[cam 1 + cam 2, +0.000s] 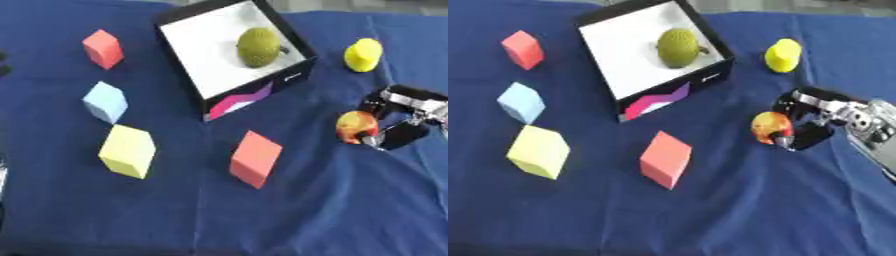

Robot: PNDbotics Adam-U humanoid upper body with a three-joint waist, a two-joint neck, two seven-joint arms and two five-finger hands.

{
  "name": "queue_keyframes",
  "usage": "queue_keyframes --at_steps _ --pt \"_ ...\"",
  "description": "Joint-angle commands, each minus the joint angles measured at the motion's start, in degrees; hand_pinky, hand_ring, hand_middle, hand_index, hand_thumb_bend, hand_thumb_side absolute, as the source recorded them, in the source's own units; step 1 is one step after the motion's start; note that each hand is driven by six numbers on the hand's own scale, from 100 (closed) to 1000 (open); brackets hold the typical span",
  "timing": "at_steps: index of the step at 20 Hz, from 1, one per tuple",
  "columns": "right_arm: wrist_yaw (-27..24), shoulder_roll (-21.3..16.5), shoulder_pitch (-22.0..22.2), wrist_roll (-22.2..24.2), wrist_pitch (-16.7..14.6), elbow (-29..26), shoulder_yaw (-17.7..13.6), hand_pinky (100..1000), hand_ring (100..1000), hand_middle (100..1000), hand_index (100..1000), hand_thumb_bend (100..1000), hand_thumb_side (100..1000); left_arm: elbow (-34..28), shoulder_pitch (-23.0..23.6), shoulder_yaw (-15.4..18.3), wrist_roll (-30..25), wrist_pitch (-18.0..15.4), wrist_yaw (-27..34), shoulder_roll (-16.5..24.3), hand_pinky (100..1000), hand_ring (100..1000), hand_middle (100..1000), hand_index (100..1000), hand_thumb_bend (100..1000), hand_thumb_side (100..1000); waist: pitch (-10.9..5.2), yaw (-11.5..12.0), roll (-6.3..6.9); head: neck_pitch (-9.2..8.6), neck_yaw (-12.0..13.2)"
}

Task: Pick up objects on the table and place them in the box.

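The right hand [820,120] comes in from the right side, and its fingers curl around a red and yellow fruit [769,127] on the blue cloth [737,210]. Just past the hand sits a yellow thing [783,55]. Farther left is the box [710,47] with a green fruit [678,47] inside.

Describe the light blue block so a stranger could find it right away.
Start at the black-walled box with the white floor, then look left across the blue cloth. Three blocks run down that side: the light blue foam cube sits between a red one and a yellow one.
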Motion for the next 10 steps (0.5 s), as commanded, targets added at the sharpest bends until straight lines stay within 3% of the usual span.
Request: queue_keyframes --at_steps 1,2,5,7,8,10 --pt "-2.7 -4.4 -1.7 1.1 0.0 -5.3 -3.8 729 681 503 614 100 100 -1.1 -0.5 0.3 -0.1 -0.1 0.0 1.0 722 712 575 690 100 732 -1.84 -0.1 -0.34 -0.33 0.1" --pt "-2.9 -4.9 -2.5 1.2 -0.1 -6.3 -4.7 729 680 502 613 182 100 -1.1 -0.5 0.3 -0.1 -0.1 0.0 1.0 722 712 575 690 100 730 -1.88 -0.1 -0.38 -0.4 0.1" --pt "-3.5 -5.6 -5.6 2.7 0.1 -7.8 -6.5 732 680 502 613 187 100 -1.1 -0.4 0.3 -0.1 -0.1 0.0 1.0 722 712 575 690 100 730 -2.0 -0.2 -0.44 -0.37 0.0" --pt "-3.9 -4.9 -9.2 3.8 0.6 -7.1 -7.3 733 675 502 614 180 100 -1.1 -0.3 0.2 -0.2 -0.1 0.0 1.0 722 713 575 690 100 730 -2.1 -0.2 -0.46 -0.19 0.0" --pt "-4.0 -3.9 -11.5 4.0 1.0 -6.0 -7.4 734 675 504 613 100 100 -1.1 -0.3 0.2 -0.2 -0.1 0.0 1.0 722 713 576 690 100 730 -2.18 -0.2 -0.45 -0.05 0.0" --pt "-3.0 -0.8 -17.1 3.8 1.7 -2.2 -6.6 737 680 503 612 197 100 -1.0 -0.2 0.2 -0.3 -0.1 0.0 0.9 722 713 576 690 100 730 -2.32 -0.1 -0.4 0.14 -0.3"
